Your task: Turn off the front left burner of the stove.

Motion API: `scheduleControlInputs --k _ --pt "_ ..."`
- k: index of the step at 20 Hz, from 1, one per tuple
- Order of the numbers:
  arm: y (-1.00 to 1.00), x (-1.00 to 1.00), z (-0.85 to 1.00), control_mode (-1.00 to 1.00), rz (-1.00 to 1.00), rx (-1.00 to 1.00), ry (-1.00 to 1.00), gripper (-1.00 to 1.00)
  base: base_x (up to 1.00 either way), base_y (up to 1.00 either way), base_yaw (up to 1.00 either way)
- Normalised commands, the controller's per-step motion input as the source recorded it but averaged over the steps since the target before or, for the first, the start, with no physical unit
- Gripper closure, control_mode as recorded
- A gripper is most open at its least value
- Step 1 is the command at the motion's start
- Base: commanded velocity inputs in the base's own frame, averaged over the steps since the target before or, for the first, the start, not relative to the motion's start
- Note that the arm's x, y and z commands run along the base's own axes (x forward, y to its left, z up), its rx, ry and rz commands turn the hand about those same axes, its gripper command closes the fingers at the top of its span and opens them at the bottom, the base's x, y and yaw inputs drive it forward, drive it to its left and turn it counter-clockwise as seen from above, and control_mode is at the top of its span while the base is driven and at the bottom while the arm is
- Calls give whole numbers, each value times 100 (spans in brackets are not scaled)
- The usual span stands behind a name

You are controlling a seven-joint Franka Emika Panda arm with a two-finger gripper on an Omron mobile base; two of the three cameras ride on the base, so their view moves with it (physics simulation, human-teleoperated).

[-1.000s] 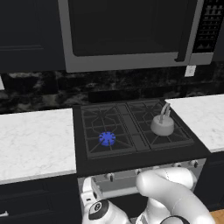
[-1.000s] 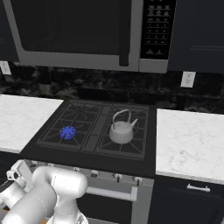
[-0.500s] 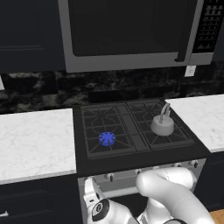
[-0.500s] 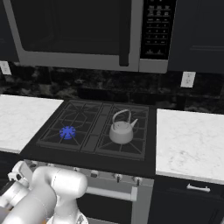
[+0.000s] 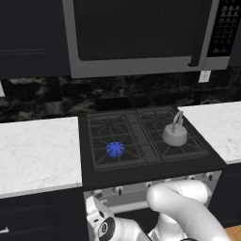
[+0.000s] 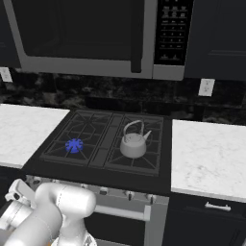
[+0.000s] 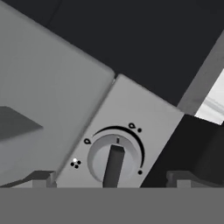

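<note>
Round silver knob with raised bar (image 7: 114,161) sits dead ahead between the gripper's (image 7: 111,179) open, empty dark fingertips (blue-glowing front left burner (image 5: 115,149) lit).

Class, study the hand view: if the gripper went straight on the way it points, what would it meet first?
Most likely the round knob on the silver front panel, centred between the fingertips; how near is unclear.
</note>
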Motion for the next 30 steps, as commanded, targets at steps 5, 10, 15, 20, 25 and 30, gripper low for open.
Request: scheduleControlInputs --k 5,10,15,20,25,30 --pt "18 4 0 -100 0 -7 -6 -100 0 0 0" --pt "0 2 19 -100 0 0 -10 -100 0 0 0" --pt "0 1 42 -100 0 0 -11 -100 0 0 0" --pt "0 1 -13 -100 1 -2 0 -100 0 0 0" --pt "-1 0 -33 -100 2 -2 0 -100 0 0 0" --pt "0 4 0 -100 0 0 0 -100 0 0 0"
